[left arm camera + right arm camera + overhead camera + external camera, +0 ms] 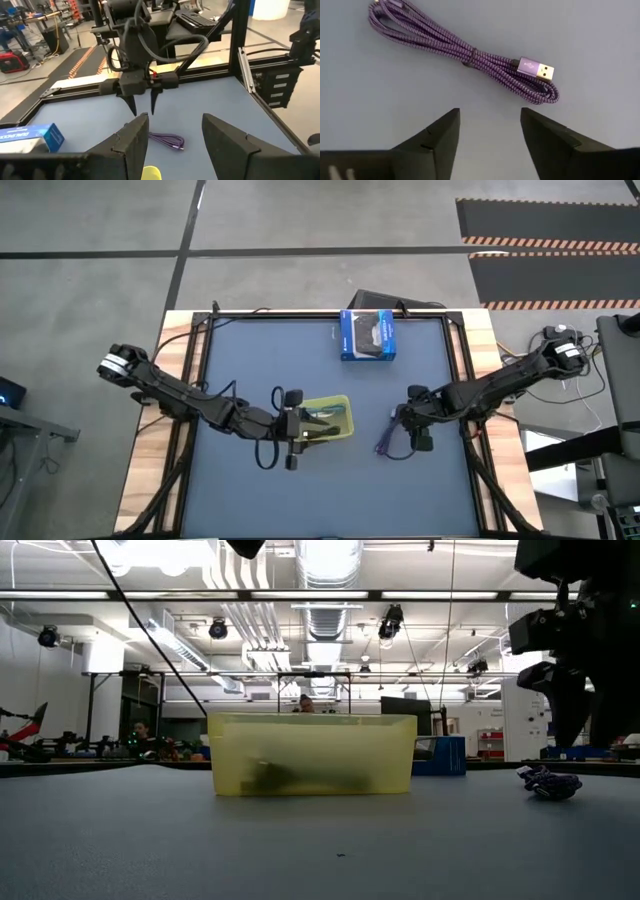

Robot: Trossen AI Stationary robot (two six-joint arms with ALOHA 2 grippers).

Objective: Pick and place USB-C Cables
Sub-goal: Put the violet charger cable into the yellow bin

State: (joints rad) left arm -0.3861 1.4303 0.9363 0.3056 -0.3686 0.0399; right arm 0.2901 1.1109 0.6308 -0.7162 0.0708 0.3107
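The purple USB-C cable (465, 52) is a tied braided bundle lying flat on the blue-grey table mat, also seen in the high view (387, 443) and low view (548, 781). My right gripper (490, 130) hovers open just above it, beside the bundle and clear of it (400, 420). My left gripper (175, 137) is open over the left end of the yellow bin (343, 402). Dark and teal bundles (322, 416) lie in the bin, showing as dark shapes through its wall (270, 777). A white cable shows there too.
A blue-and-black retail box (367, 335) sits near the table's far edge. The yellow bin (312, 755) stands at the table's middle. A black frame (455, 350) runs round the mat. Bare mat lies toward the near edge (330, 490).
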